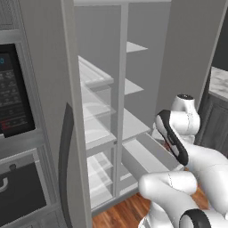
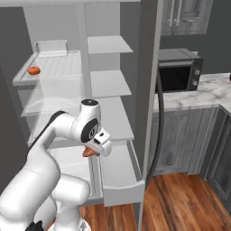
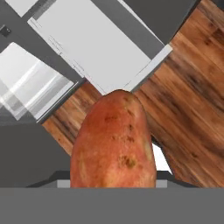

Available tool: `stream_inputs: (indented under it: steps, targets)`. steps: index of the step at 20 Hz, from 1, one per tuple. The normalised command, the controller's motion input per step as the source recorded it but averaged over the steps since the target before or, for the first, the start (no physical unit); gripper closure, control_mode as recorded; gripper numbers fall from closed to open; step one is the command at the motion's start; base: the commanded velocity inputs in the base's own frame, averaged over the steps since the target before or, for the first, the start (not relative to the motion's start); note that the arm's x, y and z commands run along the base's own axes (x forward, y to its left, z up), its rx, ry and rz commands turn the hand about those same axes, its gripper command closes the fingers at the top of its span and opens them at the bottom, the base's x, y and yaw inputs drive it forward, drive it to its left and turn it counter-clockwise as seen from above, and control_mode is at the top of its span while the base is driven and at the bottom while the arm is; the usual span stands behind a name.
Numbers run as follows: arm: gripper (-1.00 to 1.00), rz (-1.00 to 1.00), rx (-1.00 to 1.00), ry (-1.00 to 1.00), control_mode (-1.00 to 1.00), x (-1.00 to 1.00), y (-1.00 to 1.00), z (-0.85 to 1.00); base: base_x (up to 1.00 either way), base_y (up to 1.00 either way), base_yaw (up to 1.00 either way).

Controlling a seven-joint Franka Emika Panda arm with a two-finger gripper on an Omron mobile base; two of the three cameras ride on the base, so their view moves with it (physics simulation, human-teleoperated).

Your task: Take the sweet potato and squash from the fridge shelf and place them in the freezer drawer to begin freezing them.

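One sweet potato [image 3: 113,140] is pinched in my gripper [image 2: 92,152], fingers pressed on its sides; on the hand view it runs from centre down to 6 o'clock. On the right base view I see its orange end poking out under the hand, held just left of the pulled-out freezer drawer [image 2: 118,169]. On the hand view the drawer's pale floor [image 3: 98,48] lies toward 12 o'clock, wood floor [image 3: 192,87] at 3 o'clock. A small orange thing [image 2: 34,70] sits on the upper fridge shelf [image 2: 58,67], at 10 o'clock.
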Motion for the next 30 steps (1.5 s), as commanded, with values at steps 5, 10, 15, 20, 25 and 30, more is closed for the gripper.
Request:
stream_inputs:
  steps: [5, 10, 15, 20, 25, 30]
  targets:
    - [1.0, -0.1, 0.0, 0.08, -1.0, 0.33, 0.0, -0.64, 0.0, 0.0, 0.0]
    - [1.0, -0.1, -0.01, 0.05, -1.0, 0.57, -0.09, -0.62, 0.0, 0.0, 0.0]
    - [1.0, -0.09, -0.08, 0.02, -1.0, 0.41, -0.06, -0.69, 0.0, 0.0, 0.0]
    - [1.0, -0.04, -0.01, 0.02, -1.0, 0.24, -0.3, -0.38, 0.0, 0.0, 0.0]
    - [1.0, -0.01, 0.0, 0.01, -1.0, 0.01, -0.23, -0.07, 0.0, 0.0, 0.0]
    - [1.0, -0.01, 0.0, 0.0, -1.0, 0.18, -0.12, -0.27, 0.0, 0.0, 0.0]
